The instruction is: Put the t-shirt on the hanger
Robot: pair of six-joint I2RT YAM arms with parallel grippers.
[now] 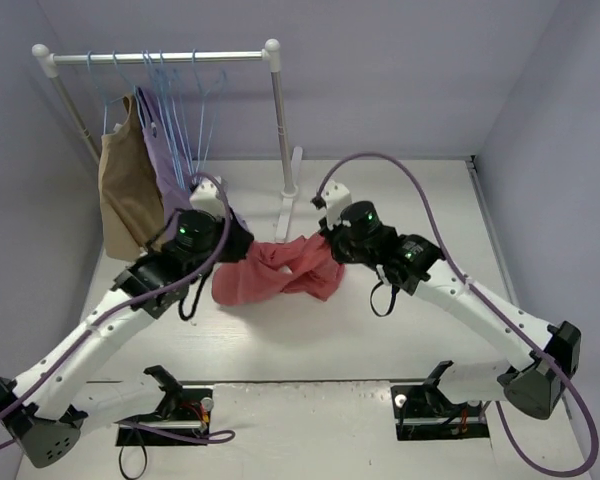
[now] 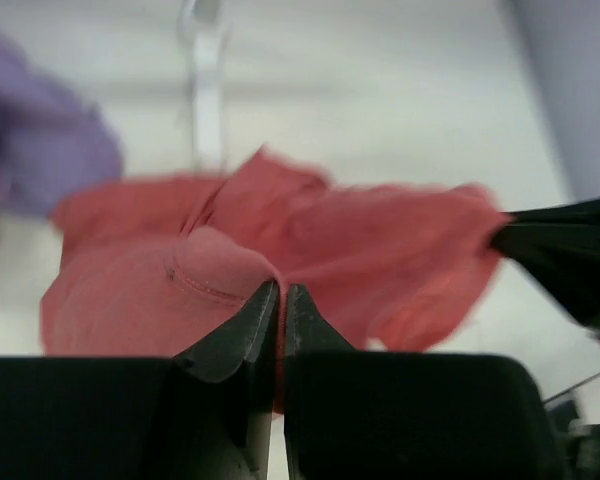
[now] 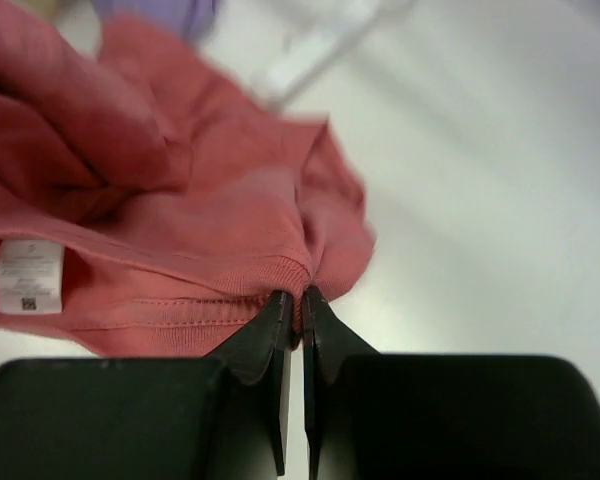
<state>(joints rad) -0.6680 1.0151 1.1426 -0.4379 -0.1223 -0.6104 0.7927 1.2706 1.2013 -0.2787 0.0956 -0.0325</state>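
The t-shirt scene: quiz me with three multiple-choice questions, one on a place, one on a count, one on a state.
1. Where is the t-shirt? A in a basket; B strung between the left gripper and right gripper; C on a shelf.
2. How many garments hang on the rack? A two; B four; C none.
3. The right gripper is: A wide open; B shut on the t-shirt; C shut on nothing.
Answers: B, each wrist view shows red cloth pinched; A, one tan garment and one purple garment; B, its jaws meet on the hem.
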